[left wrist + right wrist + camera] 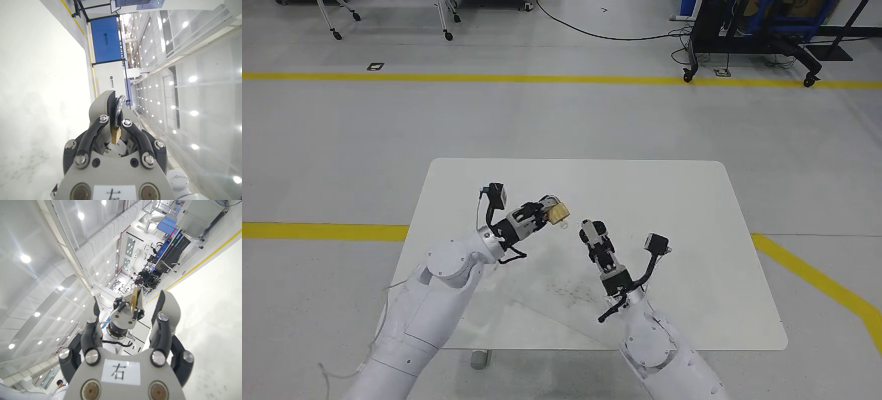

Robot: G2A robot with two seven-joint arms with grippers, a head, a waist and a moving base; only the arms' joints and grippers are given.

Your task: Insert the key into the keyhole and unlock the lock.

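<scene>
The left tool [538,211] is clamped tight on a brass padlock [558,212] and holds it in the air above the white tabletop [682,190], roughly over its middle. In the left wrist view the lock's brass body sits edge-on between the two fingers [102,107], nearer the palm. Its silver shackle [120,107] stands out past the black pads.

The right tool [590,234] hangs just beside the padlock, on the robot's right of it, with a small gap between them. Its jaws are spread wide with nothing between them. In the right wrist view the padlock and the tip of the left tool show through that opening, farther off, with the brass body standing up from the left tool's grip.

Both tools are raised off the tabletop and neither touches it. Faint dark specks [564,290] mark the tabletop on the robot's side, below the two arms. Yellow lines [542,77] run across the grey floor beyond the far edge of the tabletop
</scene>
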